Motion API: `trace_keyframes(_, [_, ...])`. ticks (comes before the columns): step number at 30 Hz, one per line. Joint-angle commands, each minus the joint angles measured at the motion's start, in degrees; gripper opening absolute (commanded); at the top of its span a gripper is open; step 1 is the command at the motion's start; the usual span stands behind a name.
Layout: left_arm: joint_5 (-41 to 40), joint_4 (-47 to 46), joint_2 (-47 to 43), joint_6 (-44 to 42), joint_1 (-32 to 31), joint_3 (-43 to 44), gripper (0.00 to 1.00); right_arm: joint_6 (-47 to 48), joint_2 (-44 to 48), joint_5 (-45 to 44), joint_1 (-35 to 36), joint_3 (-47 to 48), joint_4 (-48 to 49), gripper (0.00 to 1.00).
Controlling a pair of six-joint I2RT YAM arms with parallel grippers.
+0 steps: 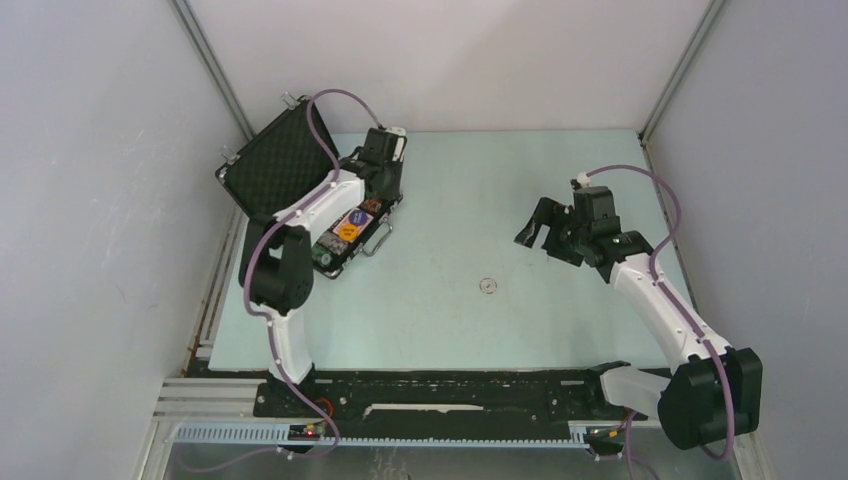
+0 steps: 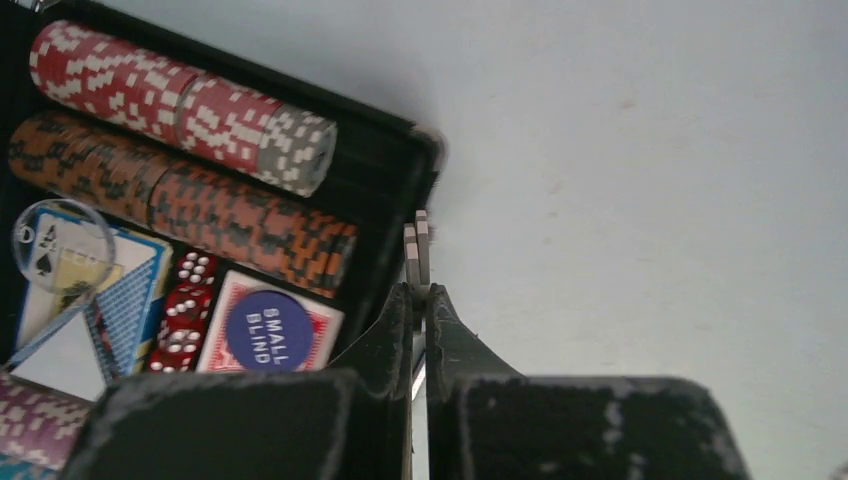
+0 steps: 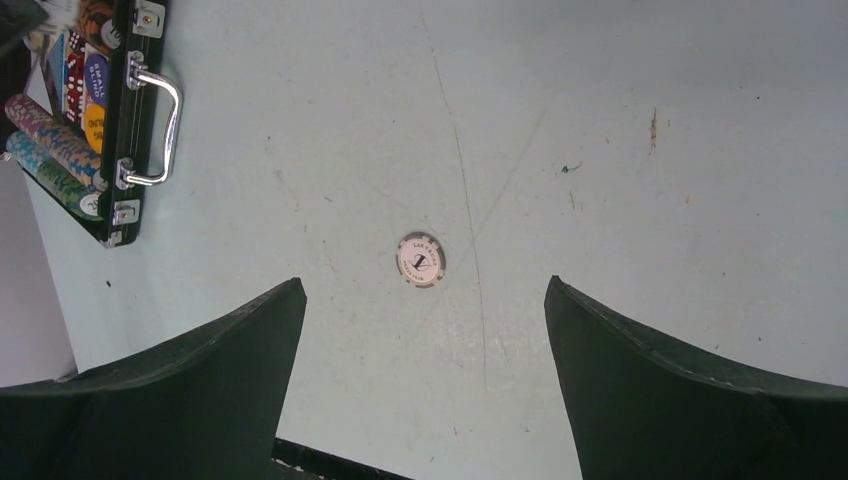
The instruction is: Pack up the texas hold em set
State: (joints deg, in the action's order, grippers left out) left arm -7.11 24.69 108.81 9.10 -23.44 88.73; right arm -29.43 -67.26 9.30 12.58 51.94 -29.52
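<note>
The black case (image 1: 345,250) lies open at the back left, its lid (image 1: 280,155) standing up. In the left wrist view it holds rows of red-white chips (image 2: 150,85) and orange chips (image 2: 200,200), red dice (image 2: 185,310), card decks (image 2: 90,290) and a blue "small blind" button (image 2: 267,328). My left gripper (image 2: 419,290) is shut on a grey-white chip (image 2: 417,250) held edge-on, just outside the case's right rim (image 2: 400,180); it is hidden in the top view (image 1: 383,185). My right gripper (image 3: 424,285) is open and empty above a lone pale chip (image 3: 421,259) on the table.
The lone chip (image 1: 487,286) lies mid-table, to the left of the right gripper (image 1: 545,232). The case's silver handle (image 3: 160,125) faces the table's middle. Grey walls close in the table on the left, back and right.
</note>
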Motion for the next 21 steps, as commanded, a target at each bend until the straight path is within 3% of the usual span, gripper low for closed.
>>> trace_keyframes(1, [-5.1,8.6,5.06,-8.15,1.42,7.75,0.0,2.48,2.34,1.77,-1.38,-0.67,4.03,0.98])
trace_keyframes(15, [-6.07,13.26,15.01,-12.24,3.23,22.1,0.01,3.02,3.2,3.14,-2.43,-2.66,5.74,0.96])
trace_keyframes(21, [-5.26,13.89,16.54,-12.73,3.4,24.11,0.01,3.07,4.47,2.62,-2.38,-3.81,6.72,0.96])
